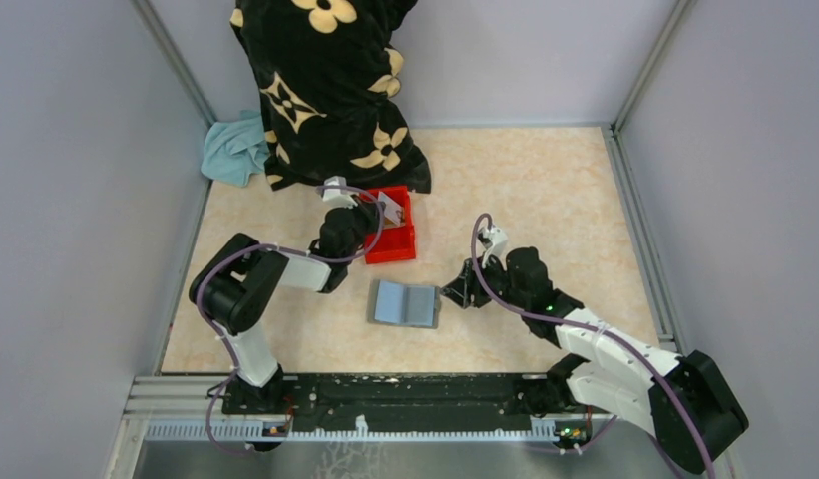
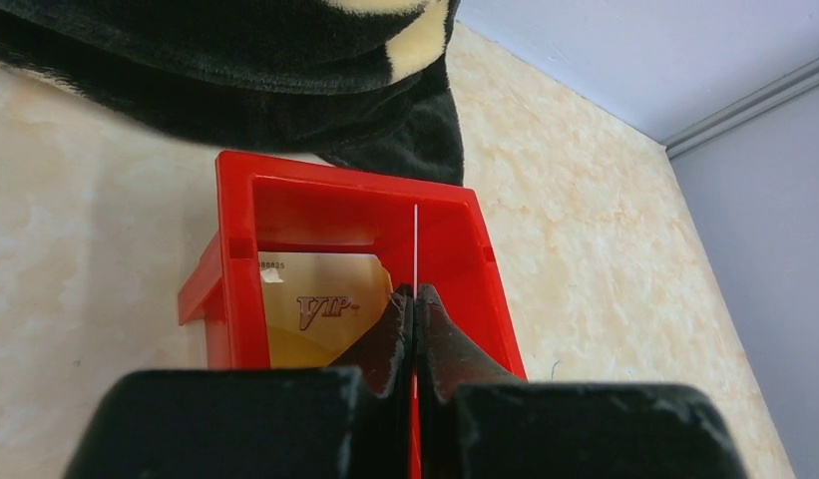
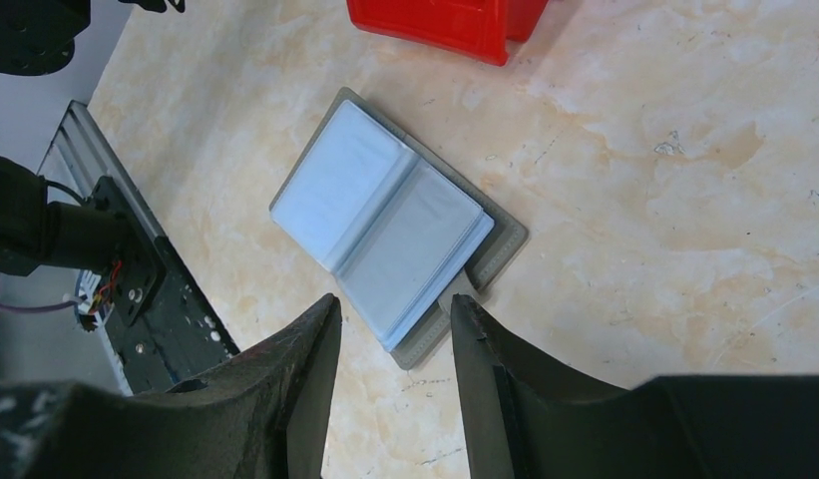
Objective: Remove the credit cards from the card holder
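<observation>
Left wrist view: your left fingers (image 2: 393,334) are pressed together, and they pinch a thin card (image 2: 415,244) between them. You see this card only from its edge, as a thin pale line that stands straight up from the tips. It hangs over the inside of the red bin (image 2: 240,289). A gold card (image 2: 320,304) with the letters VIP sits inside the bin, on the left side of the tips. You cannot tell if it touches the fingers. A black blanket (image 2: 285,90) with cream flowers lies just behind the bin.

From the top external view, your left fingers (image 1: 377,212) are over the far part of the red bin (image 1: 397,249), with the thin card (image 1: 390,208) in them. The card holder (image 1: 405,304) lies open and flat on the surface (image 1: 545,200). It is near the bin, on the side closer to the arm bases, and it does not touch the bin. Your right fingers (image 1: 455,291) are at the right edge of the card holder.

In the right wrist view, your right fingers (image 3: 305,359) are spread apart and hold nothing. The card holder (image 3: 385,220) lies with its blue-grey inside facing up, like an open book. Its near edge shows in the gap between the two tips, with one finger on each side. You cannot tell if the tips touch it or the surface. The red bin (image 3: 435,25) shows at the top of this view, apart from the card holder.
</observation>
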`<state>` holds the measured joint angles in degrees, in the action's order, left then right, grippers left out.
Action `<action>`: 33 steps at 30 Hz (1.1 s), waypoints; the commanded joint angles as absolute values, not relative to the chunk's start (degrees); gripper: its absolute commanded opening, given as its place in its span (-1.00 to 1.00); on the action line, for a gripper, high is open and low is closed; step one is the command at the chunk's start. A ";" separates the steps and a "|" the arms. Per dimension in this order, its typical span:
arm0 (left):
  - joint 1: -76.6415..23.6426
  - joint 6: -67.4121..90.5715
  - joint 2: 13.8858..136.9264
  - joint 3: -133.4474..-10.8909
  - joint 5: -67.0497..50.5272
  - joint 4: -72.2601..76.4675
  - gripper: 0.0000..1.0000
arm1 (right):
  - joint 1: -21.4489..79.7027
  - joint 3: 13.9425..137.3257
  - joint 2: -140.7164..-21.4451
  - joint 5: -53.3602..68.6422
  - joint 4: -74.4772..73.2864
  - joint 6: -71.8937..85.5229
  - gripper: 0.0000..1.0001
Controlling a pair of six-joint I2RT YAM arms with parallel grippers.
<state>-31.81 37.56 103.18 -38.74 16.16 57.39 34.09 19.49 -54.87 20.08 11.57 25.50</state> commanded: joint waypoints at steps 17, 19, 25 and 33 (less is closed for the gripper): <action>-32.96 35.70 102.30 -46.13 21.93 50.02 -0.97 | 32.94 18.02 -53.37 20.98 15.10 24.61 -0.11; -32.97 35.33 103.67 -47.47 22.45 49.33 -0.93 | 32.72 17.74 -52.61 20.76 14.46 24.44 -0.11; -33.02 36.25 104.38 -47.12 20.95 49.52 -0.72 | 32.50 17.14 -51.42 20.18 14.14 24.51 -0.11; -33.05 36.15 102.98 -45.21 22.51 49.66 0.10 | 32.43 17.17 -52.77 21.17 15.07 24.56 -0.11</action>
